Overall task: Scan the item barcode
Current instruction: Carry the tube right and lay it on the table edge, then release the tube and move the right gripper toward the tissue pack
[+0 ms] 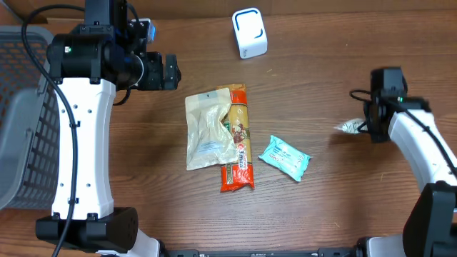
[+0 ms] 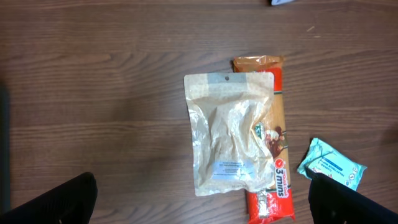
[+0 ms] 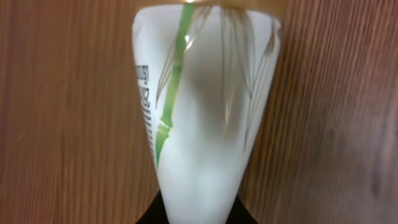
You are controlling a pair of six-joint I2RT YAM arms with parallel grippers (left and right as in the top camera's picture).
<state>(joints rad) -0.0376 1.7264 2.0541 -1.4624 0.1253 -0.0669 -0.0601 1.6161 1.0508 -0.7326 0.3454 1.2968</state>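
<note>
My right gripper [image 1: 366, 127] is shut on a small white packet [image 1: 350, 127] at the table's right side. In the right wrist view the white packet [image 3: 202, 106] with green bamboo print fills the frame, pinched at its narrow end by my right gripper [image 3: 199, 214]. A white barcode scanner [image 1: 249, 32] stands at the back centre. My left gripper [image 1: 170, 71] hovers open at the back left, above and left of a clear pouch [image 2: 230, 134]. Its dark fingertips [image 2: 62, 199] frame the left wrist view with nothing between them.
The clear pouch [image 1: 208, 128] lies partly over an orange-red packet [image 1: 239, 146] at mid-table. A teal packet [image 1: 284, 157] lies to their right. A grey basket [image 1: 21, 121] stands at the left edge.
</note>
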